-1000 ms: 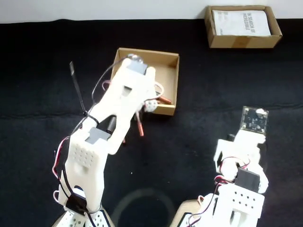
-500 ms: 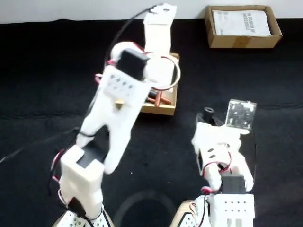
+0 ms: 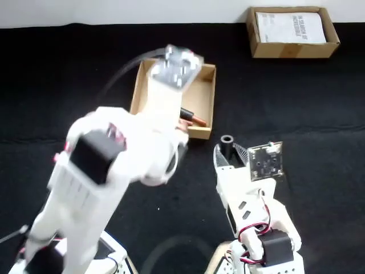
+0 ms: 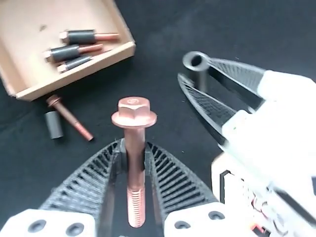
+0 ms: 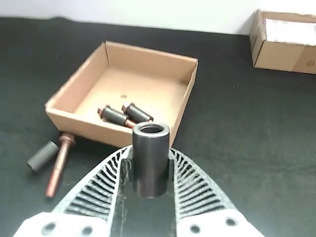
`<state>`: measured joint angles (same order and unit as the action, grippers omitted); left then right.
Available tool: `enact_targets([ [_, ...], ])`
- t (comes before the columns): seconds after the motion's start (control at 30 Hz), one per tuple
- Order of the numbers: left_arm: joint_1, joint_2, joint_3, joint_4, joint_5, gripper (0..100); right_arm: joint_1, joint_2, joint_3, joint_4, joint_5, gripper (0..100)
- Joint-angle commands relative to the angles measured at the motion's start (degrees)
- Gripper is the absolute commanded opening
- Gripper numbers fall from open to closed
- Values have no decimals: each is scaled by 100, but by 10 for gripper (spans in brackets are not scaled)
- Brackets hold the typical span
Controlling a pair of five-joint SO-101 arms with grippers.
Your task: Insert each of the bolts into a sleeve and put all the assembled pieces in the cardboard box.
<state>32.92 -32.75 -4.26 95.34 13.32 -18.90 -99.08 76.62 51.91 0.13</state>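
On my overhead feed I see a black tabletop cloth (image 3: 319, 114), a white wall (image 3: 85, 11) along the 12 o'clock edge, and at about 1 o'clock a small brown carton (image 3: 292, 50) holding a white printed sheet (image 3: 291, 27).

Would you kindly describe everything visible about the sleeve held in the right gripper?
The sleeve is a short dark grey tube, metal by its dull sheen, with an open round bore on top. It stands upright, clamped between the ribbed fingers of the right gripper, near a corner of the cardboard box and not touching it.
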Motion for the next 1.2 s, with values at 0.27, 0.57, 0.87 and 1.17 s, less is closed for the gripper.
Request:
enact_targets([
  [0.27,-13,-2633,4760,-5521,-18,8,-171,-66,462,-611,158,7],
  [0.57,-13,-2730,5710,-8088,9,8,-163,-110,409,-875,-440,7],
  [0.87,22,-1367,5446,-9248,149,8,-822,-57,382,-954,-897,7],
  [1.17,171,-1174,5209,-9231,536,8,-831,-57,391,-954,-897,7],
])
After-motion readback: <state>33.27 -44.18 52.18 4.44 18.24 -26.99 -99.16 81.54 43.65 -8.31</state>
